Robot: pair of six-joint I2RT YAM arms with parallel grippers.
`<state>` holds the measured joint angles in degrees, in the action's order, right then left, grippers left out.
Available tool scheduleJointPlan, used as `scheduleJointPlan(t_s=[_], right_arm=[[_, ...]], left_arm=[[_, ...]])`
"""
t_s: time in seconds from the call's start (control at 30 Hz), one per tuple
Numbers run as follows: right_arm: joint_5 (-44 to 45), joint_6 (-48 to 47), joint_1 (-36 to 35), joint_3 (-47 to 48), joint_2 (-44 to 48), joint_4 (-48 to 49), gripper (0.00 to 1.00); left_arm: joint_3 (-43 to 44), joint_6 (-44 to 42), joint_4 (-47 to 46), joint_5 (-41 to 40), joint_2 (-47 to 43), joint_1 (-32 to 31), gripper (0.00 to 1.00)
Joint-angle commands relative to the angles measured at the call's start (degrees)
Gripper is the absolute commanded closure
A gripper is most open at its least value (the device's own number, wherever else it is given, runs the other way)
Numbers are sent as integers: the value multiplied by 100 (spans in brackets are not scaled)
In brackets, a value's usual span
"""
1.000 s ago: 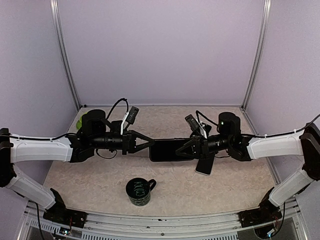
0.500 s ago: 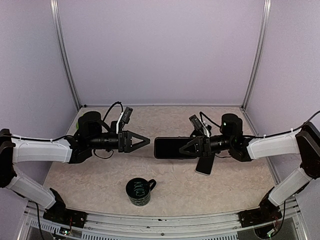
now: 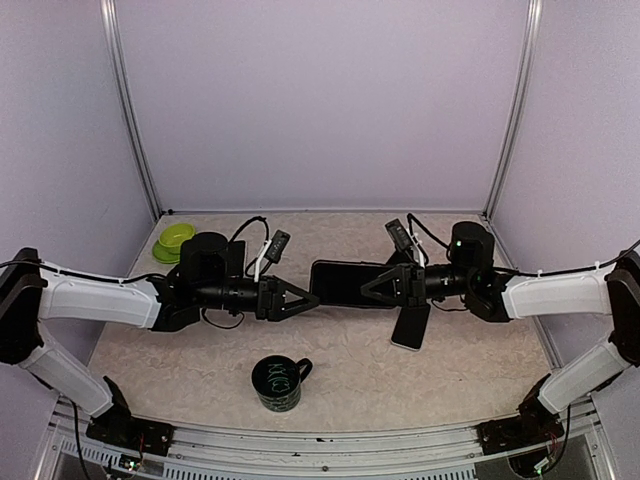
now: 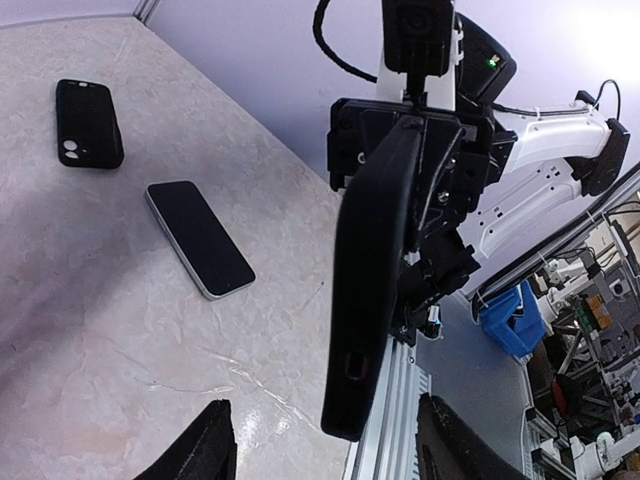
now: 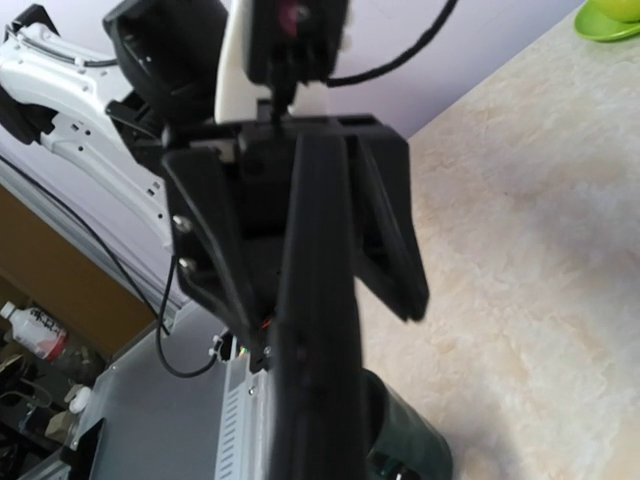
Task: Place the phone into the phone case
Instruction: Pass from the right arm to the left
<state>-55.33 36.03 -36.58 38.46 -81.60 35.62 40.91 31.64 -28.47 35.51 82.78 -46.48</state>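
A black phone case (image 3: pixel 343 284) hangs level above the table, and my right gripper (image 3: pixel 378 287) is shut on its right end. My left gripper (image 3: pixel 304 298) is open at the case's left end. In the left wrist view the case (image 4: pixel 375 270) is edge-on, and its near end lies between my spread fingertips (image 4: pixel 214 442) without touching them. The right wrist view has the case (image 5: pixel 312 330) running straight away toward the open left gripper (image 5: pixel 300 215). The phone (image 3: pixel 410 328), dark screen up, lies flat on the table under my right arm; it also shows in the left wrist view (image 4: pixel 200 238).
A dark green mug (image 3: pixel 279 383) stands near the front edge at the middle. A green bowl (image 3: pixel 173 240) sits at the back left. A second black case (image 4: pixel 88 122) lies on the table beyond the phone. The metal frame rail (image 3: pixel 320 440) runs along the front.
My left gripper let go of the case's left end, opened and drew back, then came in again to that end. The right gripper carried the case slightly right and back.
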Motion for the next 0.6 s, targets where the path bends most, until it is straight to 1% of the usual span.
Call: scheduleJointPlan(t_s=[0.0, 0.07, 0.13, 0.27, 0.43, 0.47, 0.57], right_arm=[[87, 36, 13, 79, 294, 343, 100], [115, 16, 10, 53, 331, 331, 100], [152, -34, 11, 27, 354, 308, 100], [211, -235, -2, -41, 381, 274, 100], [283, -344, 7, -153, 390, 322, 100], [276, -255, 7, -136, 359, 342, 100], [199, 320, 52, 18, 162, 359, 100]], left_arm=[[310, -105, -23, -97, 185, -63, 43], [365, -61, -98, -63, 256, -63, 49], [436, -13, -167, -28, 332, -65, 58], [455, 166, -461, 44, 450, -72, 78], [416, 364, -839, 228, 571, -72, 98], [409, 324, -866, 246, 572, -80, 100], [429, -39, -631, 189, 486, -150, 100]])
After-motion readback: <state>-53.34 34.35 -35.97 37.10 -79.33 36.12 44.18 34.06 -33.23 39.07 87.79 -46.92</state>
